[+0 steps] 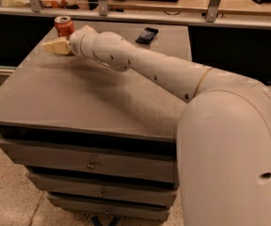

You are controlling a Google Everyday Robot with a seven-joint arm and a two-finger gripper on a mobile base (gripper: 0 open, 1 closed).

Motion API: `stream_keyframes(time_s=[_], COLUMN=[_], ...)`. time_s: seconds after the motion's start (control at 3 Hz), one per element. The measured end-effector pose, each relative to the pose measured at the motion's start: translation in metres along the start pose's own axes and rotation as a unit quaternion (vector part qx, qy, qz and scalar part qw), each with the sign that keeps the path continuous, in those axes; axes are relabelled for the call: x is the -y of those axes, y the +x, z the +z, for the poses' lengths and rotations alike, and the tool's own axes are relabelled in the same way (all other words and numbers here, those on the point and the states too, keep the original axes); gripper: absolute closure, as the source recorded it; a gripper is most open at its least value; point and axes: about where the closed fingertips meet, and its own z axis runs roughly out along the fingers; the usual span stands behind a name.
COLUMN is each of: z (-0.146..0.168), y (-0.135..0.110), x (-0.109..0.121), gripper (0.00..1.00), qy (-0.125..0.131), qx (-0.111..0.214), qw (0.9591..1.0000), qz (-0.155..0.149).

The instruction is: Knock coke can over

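The red coke can (pixel 64 26) stands upright near the far left corner of the grey cabinet top (pixel 79 98). My gripper (pixel 52 46) reaches in from the right on the long white arm (pixel 145 65). Its tan fingers point left and sit just in front of and slightly left of the can, very close to it. The lower part of the can is hidden behind the wrist.
A flat dark packet (pixel 147 35) lies at the far middle of the cabinet top. A counter with metal rails (pixel 211 4) runs behind. The cabinet has several drawers (pixel 93 164) below. My white base (pixel 229 154) fills the right foreground.
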Motion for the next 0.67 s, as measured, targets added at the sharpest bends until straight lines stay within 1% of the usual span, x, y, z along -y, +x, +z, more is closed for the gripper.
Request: stream_keyframes(time_s=[0.33,0.67], z=[0.0042,0.0061], y=[-0.0031,-0.0056], x=[-0.0023,-0.0041], gripper=[0.15,0.38], qy=[-0.002,-0.001], qx=[0.002,0.005], qw=[0.9999,0.9998], qz=[-0.012,-0.020])
